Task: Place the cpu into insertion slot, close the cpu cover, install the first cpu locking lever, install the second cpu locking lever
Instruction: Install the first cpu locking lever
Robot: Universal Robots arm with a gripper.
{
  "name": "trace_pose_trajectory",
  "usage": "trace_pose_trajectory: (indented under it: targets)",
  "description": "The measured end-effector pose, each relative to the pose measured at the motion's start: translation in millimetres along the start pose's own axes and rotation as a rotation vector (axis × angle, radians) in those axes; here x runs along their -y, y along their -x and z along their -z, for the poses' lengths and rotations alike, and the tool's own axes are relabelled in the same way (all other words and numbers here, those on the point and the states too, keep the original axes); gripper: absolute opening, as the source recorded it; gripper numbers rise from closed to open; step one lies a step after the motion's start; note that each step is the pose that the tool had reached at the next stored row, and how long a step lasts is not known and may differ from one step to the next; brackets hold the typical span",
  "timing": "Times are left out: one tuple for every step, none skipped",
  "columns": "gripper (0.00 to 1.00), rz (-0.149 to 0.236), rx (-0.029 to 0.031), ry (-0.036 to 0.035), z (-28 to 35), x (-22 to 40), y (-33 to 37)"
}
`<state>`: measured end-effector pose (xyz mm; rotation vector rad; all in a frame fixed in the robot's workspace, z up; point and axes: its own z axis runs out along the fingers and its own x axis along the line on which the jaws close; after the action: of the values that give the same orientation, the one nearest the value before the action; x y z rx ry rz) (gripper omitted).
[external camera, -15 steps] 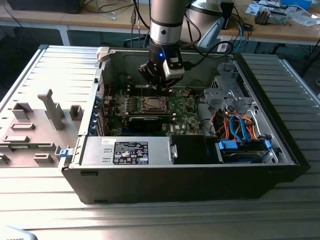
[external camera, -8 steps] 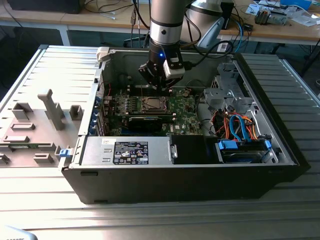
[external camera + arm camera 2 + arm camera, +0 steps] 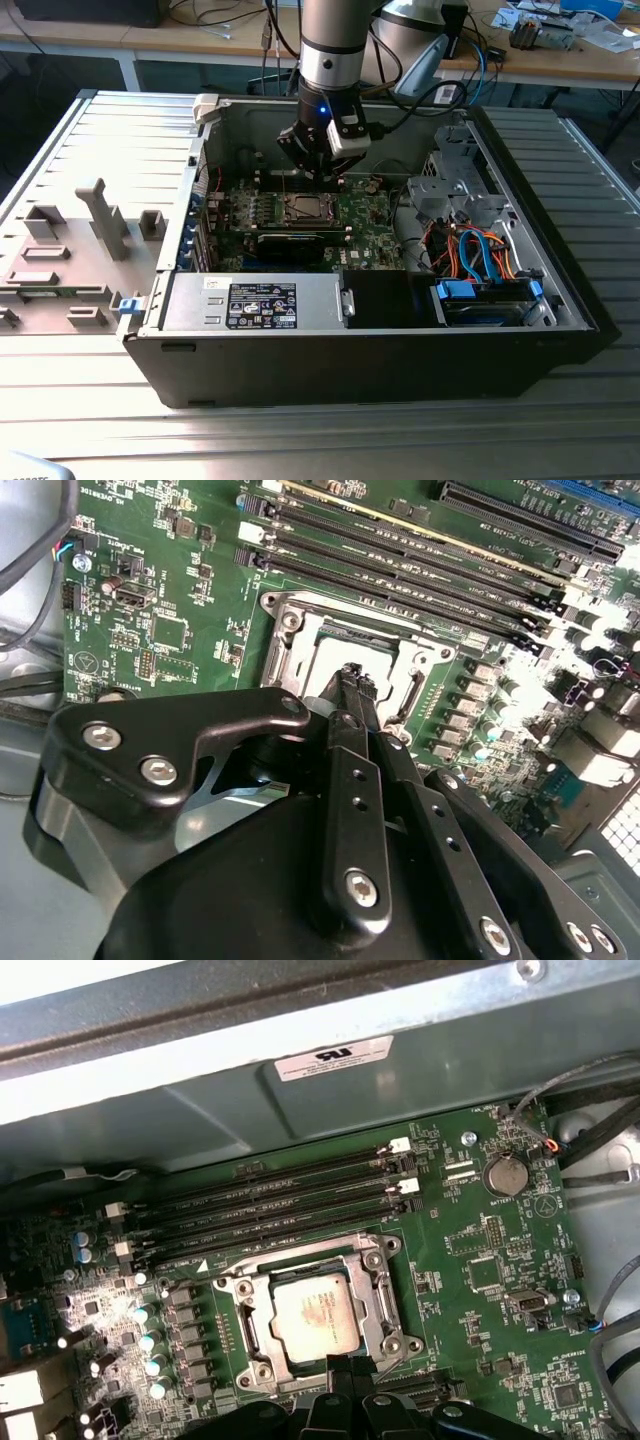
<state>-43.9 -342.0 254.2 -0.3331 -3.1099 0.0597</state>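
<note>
The cpu (image 3: 318,1317) lies flat in the insertion slot (image 3: 250,1365) on the green motherboard, its silvery top showing. The cpu cover (image 3: 243,1312) lies flat around it, with the chip seen through its window. In the second wrist view the cpu (image 3: 328,660) shows pale inside the cover (image 3: 288,650). My gripper (image 3: 354,678) hangs just above the socket's edge, its black fingertips (image 3: 340,1368) pressed together with nothing seen between them. In the exterior view the gripper (image 3: 322,170) hovers over the slot (image 3: 305,208) inside the open computer case. I cannot tell the locking levers apart from the frame.
Several long black memory slots (image 3: 290,1205) run beside the socket. A coin battery (image 3: 504,1174) sits on the board. The case's wall (image 3: 300,1090) rises close behind. Drive bays and orange and blue cables (image 3: 478,262) fill the exterior view's right. A grey fixture plate (image 3: 70,250) lies at its left.
</note>
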Motion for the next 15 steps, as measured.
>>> trace_pose_trajectory:
  targets:
    - [0.11,0.001,0.0,0.0,0.0,0.0,0.0]
    - [0.11,0.003,0.0001,-0.0001,0.0,0.0,0.0]
    - [0.11,0.004,0.0001,-0.0001,0.0,0.0,0.0]
    - [0.11,0.005,0.0002,0.0,0.0,0.0,0.0]
    - [0.11,0.007,0.0002,-0.0001,0.0,0.0,0.0]
    - [0.11,0.008,0.0003,-0.0001,0.0,0.0,0.0]
    - [0.11,0.01,0.0004,-0.0001,0.0,0.0,0.0]
    - [0.11,0.012,0.0004,-0.0002,0.0,0.0,0.0]
    - [0.11,0.013,0.0005,-0.0001,0.0,0.0,0.0]
    - [0.11,0.015,0.0006,-0.0002,0.0,0.0,0.0]
    - [0.11,0.017,0.0006,-0.0002,0.0,0.0,0.0]
    - [0.11,0.019,0.0007,-0.0002,0.0,0.0,0.0]
    - [0.11,0.02,0.0008,-0.0002,0.0,0.0,0.0]
    - [0.11,0.022,0.0008,-0.0002,0.0,0.0,0.0]
    - [0.11,0.025,0.001,-0.0002,0.0,0.0,0.0]
